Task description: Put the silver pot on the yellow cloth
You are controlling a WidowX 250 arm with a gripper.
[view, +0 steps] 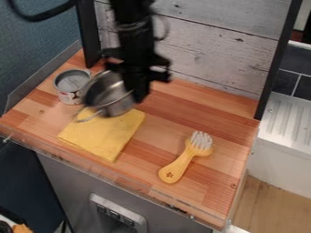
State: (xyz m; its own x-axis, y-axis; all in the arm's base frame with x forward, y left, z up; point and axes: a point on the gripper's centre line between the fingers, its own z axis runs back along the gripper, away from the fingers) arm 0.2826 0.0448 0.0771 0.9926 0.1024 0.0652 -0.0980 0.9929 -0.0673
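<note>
Tool: The black tool (139, 93) is seen at the upper middle of the view, pointed downward. It is clamped on the right-hand side of the silver pot, although its tips are blurred.
Silver pot: The pot (110, 93) is held tilted, and its inside can be seen. It is placed in view over the far end of the yellow cloth; whether the cloth is touched cannot be told.
Yellow cloth: The cloth (103, 137) is laid flat and folded on the wooden surface (155, 150), toward the left.
Can: An open grey can (72, 82) is stood upright at the far left; its right edge is partly covered by the pot in the view.
Brush: A yellow-handled brush (178, 167) is laid to the right of the cloth, apart from it, with its white bristles directed to the far side.
</note>
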